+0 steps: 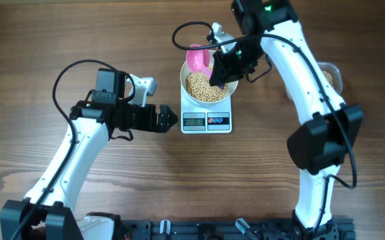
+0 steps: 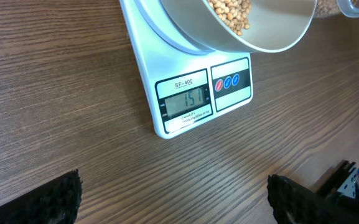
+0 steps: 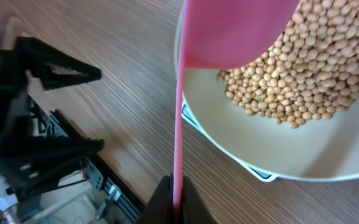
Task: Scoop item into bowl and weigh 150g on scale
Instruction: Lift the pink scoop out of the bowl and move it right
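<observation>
Currently the right hand (image 1: 223, 68) is clamped on a pink scoop (image 1: 199, 60) over the scale (image 1: 206, 121). The left hand (image 1: 169, 119) is held tilted downward beside it, spread open.

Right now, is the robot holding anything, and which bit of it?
The right gripper pinches the pink scoop by the end of its thin handle, cup over the bowl. The left gripper is open, holding nothing.

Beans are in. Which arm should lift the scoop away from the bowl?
Right. The right hand is shut on the scoop, over the bowl. The left hand is open and empty, beside the scale.
</observation>
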Controlling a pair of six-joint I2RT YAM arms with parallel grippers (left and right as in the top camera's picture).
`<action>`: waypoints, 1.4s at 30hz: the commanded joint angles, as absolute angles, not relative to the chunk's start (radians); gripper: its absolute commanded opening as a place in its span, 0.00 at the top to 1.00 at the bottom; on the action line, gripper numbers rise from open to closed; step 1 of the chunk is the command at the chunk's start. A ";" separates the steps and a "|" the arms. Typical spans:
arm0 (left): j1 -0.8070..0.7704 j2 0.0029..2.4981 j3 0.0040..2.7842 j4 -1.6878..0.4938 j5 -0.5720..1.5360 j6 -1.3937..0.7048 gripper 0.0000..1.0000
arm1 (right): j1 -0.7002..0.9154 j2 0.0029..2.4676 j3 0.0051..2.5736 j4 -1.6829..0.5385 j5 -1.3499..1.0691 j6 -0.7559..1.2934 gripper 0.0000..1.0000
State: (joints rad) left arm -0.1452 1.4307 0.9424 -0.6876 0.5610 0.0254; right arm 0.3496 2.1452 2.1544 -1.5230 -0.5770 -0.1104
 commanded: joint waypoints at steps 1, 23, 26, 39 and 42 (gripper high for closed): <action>-0.148 1.435 0.962 -0.685 0.555 0.046 0.00 | 0.346 2.066 2.156 -1.516 -0.610 -0.130 0.96; -0.148 1.435 0.962 -0.685 0.555 0.046 0.00 | 0.208 2.044 2.156 -1.519 -0.742 -0.182 0.96; -0.148 1.435 0.962 -0.685 0.555 0.046 0.00 | 0.208 2.044 2.156 -1.519 -0.742 -0.184 0.96; -0.148 1.435 0.962 -0.685 0.555 0.046 0.00 | 0.208 2.044 2.156 -1.531 -0.739 -0.236 0.96; -0.148 1.435 0.962 -0.685 0.555 0.046 0.00 | 0.209 2.044 2.156 -1.535 -0.695 -0.232 0.96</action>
State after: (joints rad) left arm -0.1452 1.4307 0.9424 -0.6876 0.5613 0.0254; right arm 0.2058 2.0697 2.1544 -1.5291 -0.7136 -0.2039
